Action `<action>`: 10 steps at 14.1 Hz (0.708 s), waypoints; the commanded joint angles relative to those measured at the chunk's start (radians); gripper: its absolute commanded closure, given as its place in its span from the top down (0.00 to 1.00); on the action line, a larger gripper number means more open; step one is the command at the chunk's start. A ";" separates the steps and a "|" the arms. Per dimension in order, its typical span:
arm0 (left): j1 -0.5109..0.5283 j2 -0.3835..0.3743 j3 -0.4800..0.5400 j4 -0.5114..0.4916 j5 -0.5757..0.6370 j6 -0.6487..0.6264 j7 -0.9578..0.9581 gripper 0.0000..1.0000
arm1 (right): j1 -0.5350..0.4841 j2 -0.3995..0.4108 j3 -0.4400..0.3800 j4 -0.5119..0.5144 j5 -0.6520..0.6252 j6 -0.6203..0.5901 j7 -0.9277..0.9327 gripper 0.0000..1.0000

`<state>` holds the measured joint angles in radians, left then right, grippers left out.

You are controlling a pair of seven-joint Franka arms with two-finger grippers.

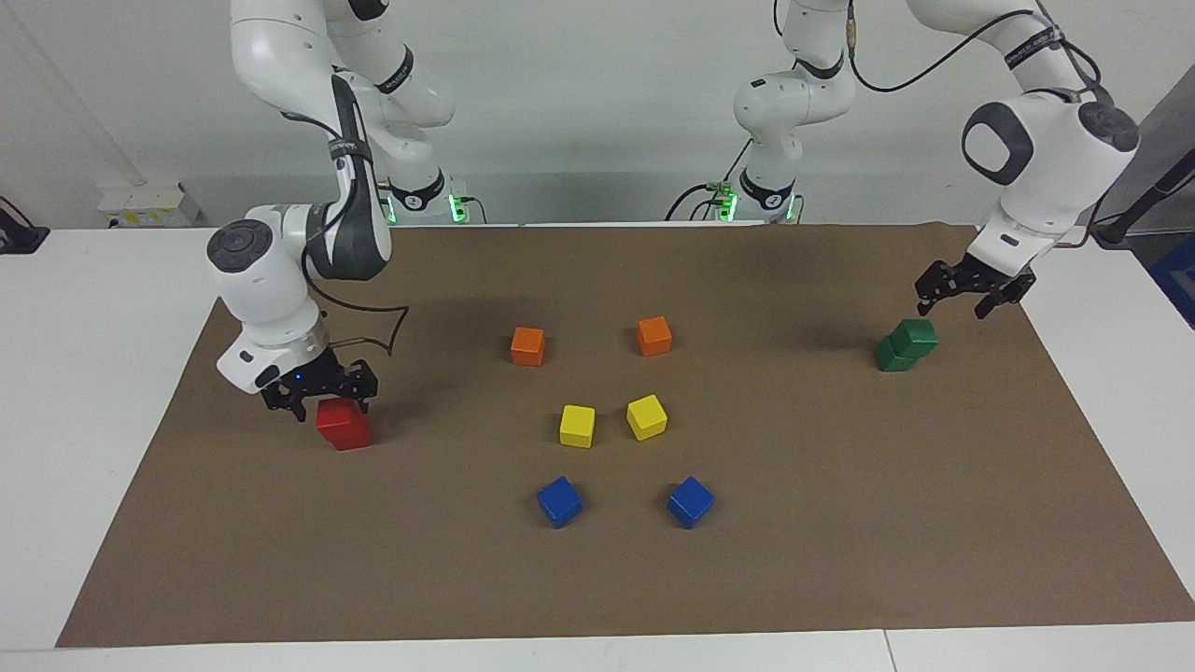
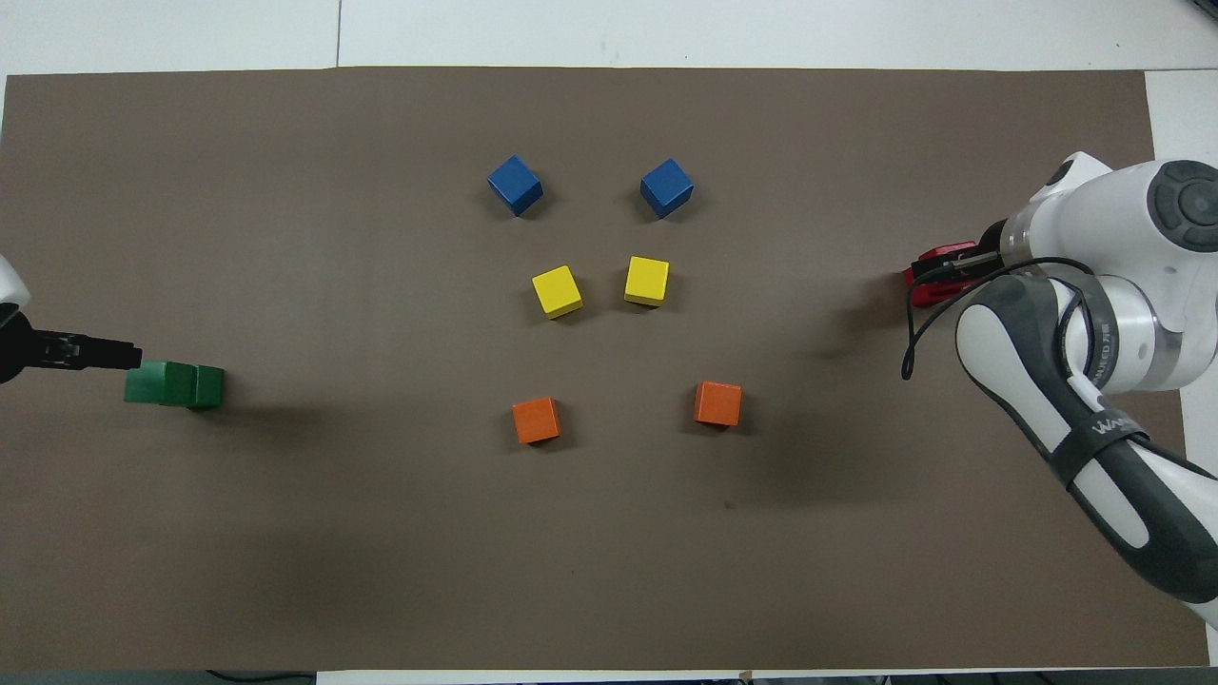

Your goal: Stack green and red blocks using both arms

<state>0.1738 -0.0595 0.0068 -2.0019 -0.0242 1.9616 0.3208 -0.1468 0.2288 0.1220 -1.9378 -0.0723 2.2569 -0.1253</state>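
Green glossy cube stack (image 1: 906, 344), two high, at the left arm's end of the brown paper mat (image 1: 840, 560). Left black two-finger gripper (image 1: 966, 291) raised above that stack, fingers spread, grasping nothing. Red glossy cube stack (image 1: 343, 425) at the mat's right-arm end. Right black two-finger gripper (image 1: 320, 392) low over it, fingers apart, released. Orange, yellow and blue cubes mid-mat.
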 commanded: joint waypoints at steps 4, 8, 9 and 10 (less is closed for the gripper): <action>-0.071 0.017 -0.008 0.213 0.013 -0.214 -0.222 1.00 | 0.015 -0.170 0.013 0.051 0.046 -0.213 0.016 1.00; -0.144 0.004 -0.005 0.264 0.018 -0.285 -0.305 1.00 | 0.015 -0.233 0.011 0.138 0.083 -0.414 0.019 1.00; -0.145 0.000 -0.008 0.265 0.018 -0.285 -0.305 1.00 | 0.013 -0.232 0.011 0.198 0.083 -0.503 0.033 1.00; -0.146 -0.003 -0.008 0.265 0.017 -0.289 -0.307 1.00 | 0.013 -0.232 0.011 0.244 0.083 -0.573 0.051 1.00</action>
<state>0.0420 -0.0600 -0.0105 -1.7530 -0.0241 1.7044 0.0325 -0.1275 -0.0132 0.1303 -1.7919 -0.0078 1.8056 -0.1122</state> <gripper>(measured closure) 0.000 0.000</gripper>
